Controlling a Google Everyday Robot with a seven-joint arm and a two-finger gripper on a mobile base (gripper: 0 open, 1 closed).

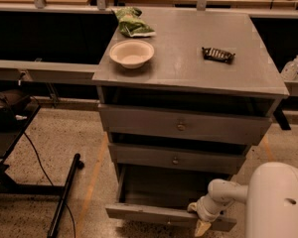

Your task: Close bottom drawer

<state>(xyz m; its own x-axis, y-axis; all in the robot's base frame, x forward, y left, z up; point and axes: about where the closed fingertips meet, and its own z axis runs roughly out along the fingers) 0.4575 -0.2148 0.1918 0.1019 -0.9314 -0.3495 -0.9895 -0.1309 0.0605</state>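
Bottom drawer stands wide open, gripper at the right end of its front, grip unreadable, whole push left to do.

The grey bottom drawer stands pulled open at 6 o'clock. The gripper sits at its front's 3 o'clock end.

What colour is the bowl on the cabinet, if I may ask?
The bowl is cream, camera view; the gripper is at the bottom drawer.
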